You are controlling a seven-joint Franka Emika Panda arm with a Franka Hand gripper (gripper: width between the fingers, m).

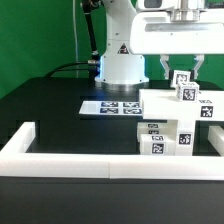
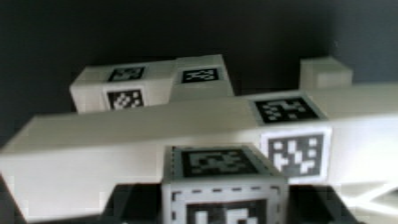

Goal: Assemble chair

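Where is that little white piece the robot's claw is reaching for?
In the exterior view it stands on the right, a small tagged chair part between the fingers of the gripper, atop the stacked white chair parts just behind the white barrier wall.

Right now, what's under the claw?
A small tagged white chair part sits between the claw fingers, above the stacked white chair blocks. Whether it touches them is hidden, and the grip itself is unclear.

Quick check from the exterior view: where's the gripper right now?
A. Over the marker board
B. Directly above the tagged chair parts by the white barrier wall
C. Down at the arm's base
B: the gripper has its fingers on either side of a small tagged part atop the chair parts, not over the marker board.
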